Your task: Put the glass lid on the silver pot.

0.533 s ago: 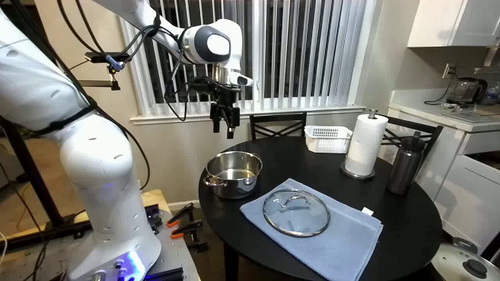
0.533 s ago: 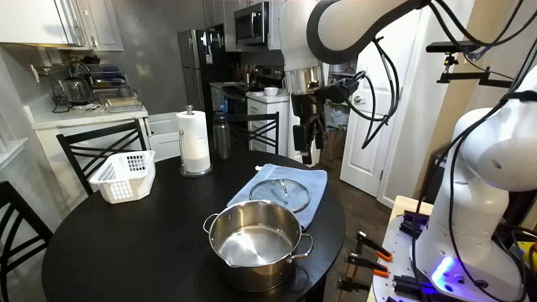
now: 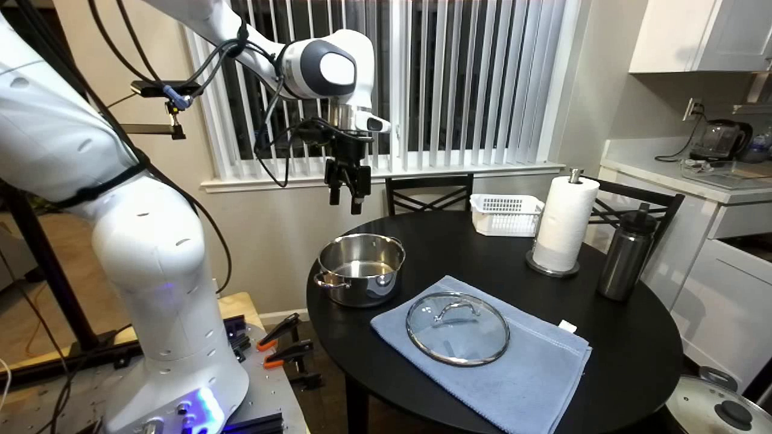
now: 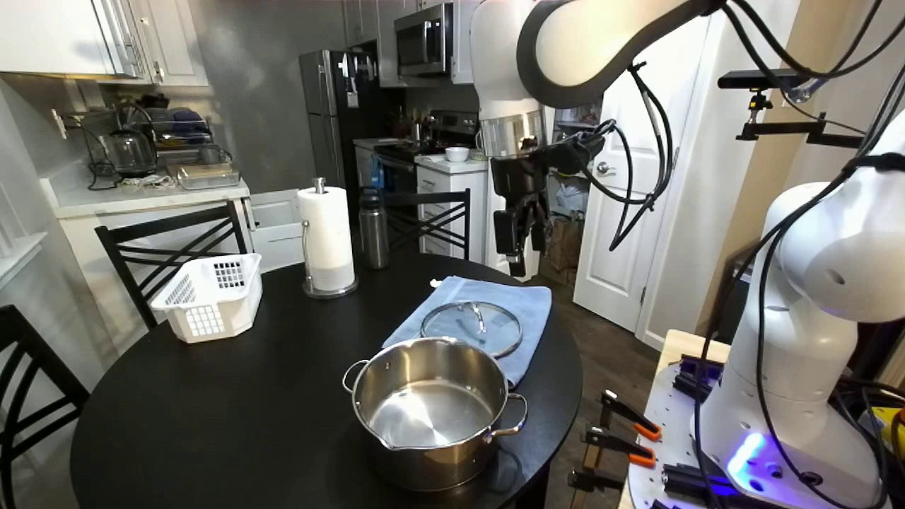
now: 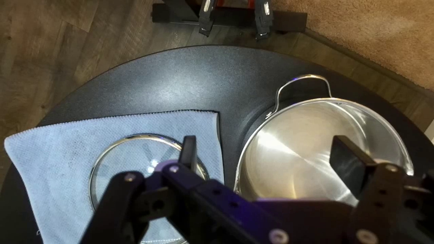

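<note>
- I see no change over the last half second: the glass lid (image 3: 458, 337) still lies on the blue cloth (image 3: 518, 380), so pickup seems ahead.
- My gripper (image 3: 345, 204) hangs empty above the black table (image 3: 443, 250), jaws spread apart.
- The silver pot (image 3: 362, 290) stands near the table's edge (I'd lift high there).
- Paper roll (image 3: 564, 223) and white basket (image 3: 506, 225) stand well away.

Was a round black table (image 4: 254, 410); bore silver pot (image 4: 431, 410), blue cloth (image 3: 531, 374) beside it, basket (image 4: 219, 314), paper-towel holder (image 3: 555, 273) and bottle (image 3: 622, 259) farther off.
</note>
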You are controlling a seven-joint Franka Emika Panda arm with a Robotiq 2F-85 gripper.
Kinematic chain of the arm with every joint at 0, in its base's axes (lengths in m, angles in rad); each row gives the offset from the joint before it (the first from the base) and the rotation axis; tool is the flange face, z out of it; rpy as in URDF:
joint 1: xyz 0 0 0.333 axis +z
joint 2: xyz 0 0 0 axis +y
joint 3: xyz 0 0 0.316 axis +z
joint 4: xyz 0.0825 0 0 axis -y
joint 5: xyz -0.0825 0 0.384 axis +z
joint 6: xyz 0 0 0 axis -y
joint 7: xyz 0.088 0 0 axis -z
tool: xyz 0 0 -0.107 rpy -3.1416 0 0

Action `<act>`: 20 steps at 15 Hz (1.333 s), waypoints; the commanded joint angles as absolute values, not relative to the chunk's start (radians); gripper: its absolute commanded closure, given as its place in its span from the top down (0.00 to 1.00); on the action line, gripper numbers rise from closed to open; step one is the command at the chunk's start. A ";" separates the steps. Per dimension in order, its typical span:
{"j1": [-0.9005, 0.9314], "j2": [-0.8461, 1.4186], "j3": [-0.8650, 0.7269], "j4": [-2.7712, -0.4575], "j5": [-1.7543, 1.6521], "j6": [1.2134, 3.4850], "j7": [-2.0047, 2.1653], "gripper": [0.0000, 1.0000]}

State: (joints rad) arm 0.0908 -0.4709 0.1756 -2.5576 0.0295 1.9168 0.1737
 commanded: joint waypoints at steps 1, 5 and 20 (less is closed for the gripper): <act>0.032 -0.386 0.106 -2.523 -0.030 2.004 0.138 1.00; -0.056 -0.245 -0.037 -2.469 -0.052 2.122 0.036 1.00; -0.096 0.103 -0.118 -2.311 -0.006 2.289 -0.069 1.00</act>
